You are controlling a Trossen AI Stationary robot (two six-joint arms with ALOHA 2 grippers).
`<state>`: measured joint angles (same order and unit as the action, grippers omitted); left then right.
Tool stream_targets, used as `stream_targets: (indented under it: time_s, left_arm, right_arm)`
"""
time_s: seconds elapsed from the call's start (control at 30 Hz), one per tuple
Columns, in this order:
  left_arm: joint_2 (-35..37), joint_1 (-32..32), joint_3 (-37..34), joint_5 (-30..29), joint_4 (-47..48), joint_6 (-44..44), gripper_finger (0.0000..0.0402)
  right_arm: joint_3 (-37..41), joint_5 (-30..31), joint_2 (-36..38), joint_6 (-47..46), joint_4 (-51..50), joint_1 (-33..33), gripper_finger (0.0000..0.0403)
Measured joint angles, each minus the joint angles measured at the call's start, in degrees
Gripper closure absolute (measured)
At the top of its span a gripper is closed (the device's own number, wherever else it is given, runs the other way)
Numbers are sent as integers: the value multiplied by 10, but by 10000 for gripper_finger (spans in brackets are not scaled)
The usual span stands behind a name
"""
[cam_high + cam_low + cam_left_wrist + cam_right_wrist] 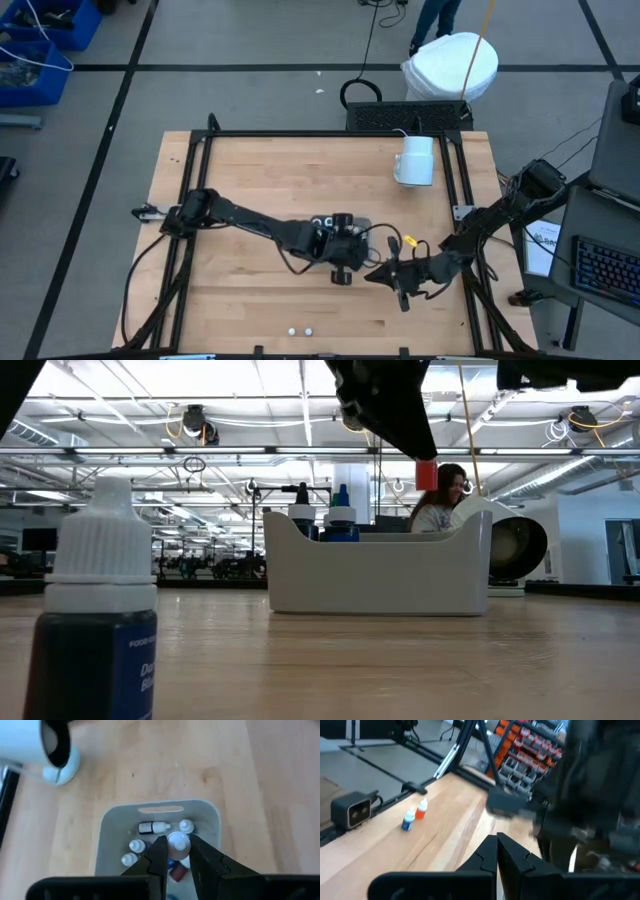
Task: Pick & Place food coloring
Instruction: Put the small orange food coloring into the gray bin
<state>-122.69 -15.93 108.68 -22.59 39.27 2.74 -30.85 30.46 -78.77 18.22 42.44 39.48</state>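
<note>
Wood desk (250, 190) first, pale planks w/ a black frame round it. I've got both arms mid-desk. Left arm reaches in from the left side; its gripper (177, 851) hangs right over the light grey tray (111, 827), fingers (159, 852) pinched on a white-capped dropper bottle (178, 842), cap poking up between them. Looks to me like the carry step: bottle lifted out of the tray, not yet let go. Next move, as I judge it: ease down onto a free spot on the desk, open the fingers, lift straight out w/o knocking the neighbours.

Right arm comes in from the right side, its gripper (496, 852) near the tray's right end, fingers clenched shut on nothing that I can see. It sits close to the left wrist, so I'd watch for a bump when I back out.

White mug (415, 160) stands well apart toward the far right corner, no bother. Tray already holds several bottles: one lying flat (152, 827), others upright, caps (186, 825) crowding together, so room is tight.

Already set out: two bottles (300, 330) near the front edge, a blue (408, 821) and an orange one (421, 810) side by side in the right wrist view. Low cam shows one dark blue bottle (97, 630) v. close to the lens.
</note>
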Motion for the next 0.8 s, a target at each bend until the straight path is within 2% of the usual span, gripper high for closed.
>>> stream_targets:
  time_s: [0.2,0.3,0.37,0.47,0.63,0.8]
  left_arm:
    - [0,-18,-12,-45,-5,162,339]
    - [0,-22,-31,-86,-5,215,339]
    - [0,-26,-41,-89,-11,244,339]
    - [0,-30,-60,-91,-37,260,339]
    - [0,-28,-64,-135,-65,274,339]
    - [-7,-22,-64,-128,-101,236,339]
  right_arm:
    - [0,-1,0,-37,-21,0,403]
    - [0,-2,0,-44,-20,0,403]
    - [0,-2,0,-50,-20,0,403]
    - [0,-2,0,-56,-13,0,403]
    - [0,-2,0,-67,18,0,403]
    - [0,-6,-1,-73,23,1,403]
